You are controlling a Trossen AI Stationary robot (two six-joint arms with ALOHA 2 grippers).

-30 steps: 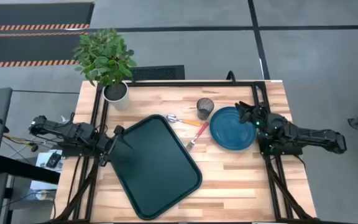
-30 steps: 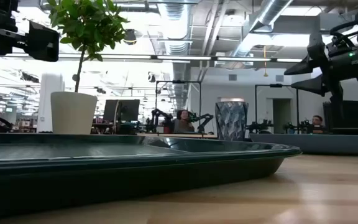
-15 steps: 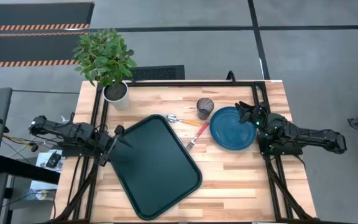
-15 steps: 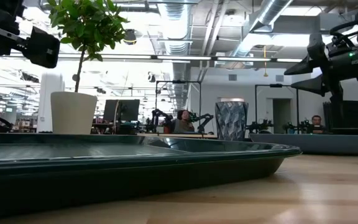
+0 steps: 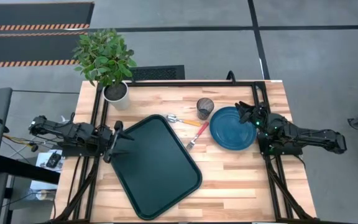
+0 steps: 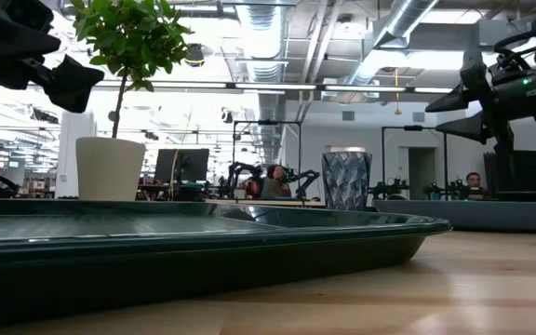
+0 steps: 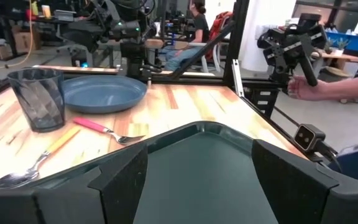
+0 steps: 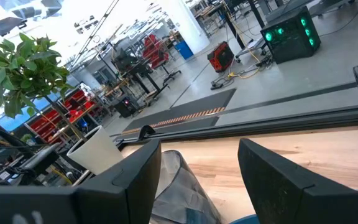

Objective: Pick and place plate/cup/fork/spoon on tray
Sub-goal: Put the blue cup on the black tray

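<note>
The right gripper (image 5: 246, 112), jaws spread wide and empty, was poised over the round dark blue-teal plate's (image 5: 232, 129) far rim, the smoky-grey see-through cup (image 5: 204, 107) just beside, which could be knocked over.

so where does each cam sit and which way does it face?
High: overhead, straight down; both arms, tray, plate.
Low: table height, across the tray rim into the room; cup.
Left wrist: over the tray, toward cup, fork, spoon; own fingers open.
Right wrist: past open fingers, toward plant pot.
Shared: cup.
</note>
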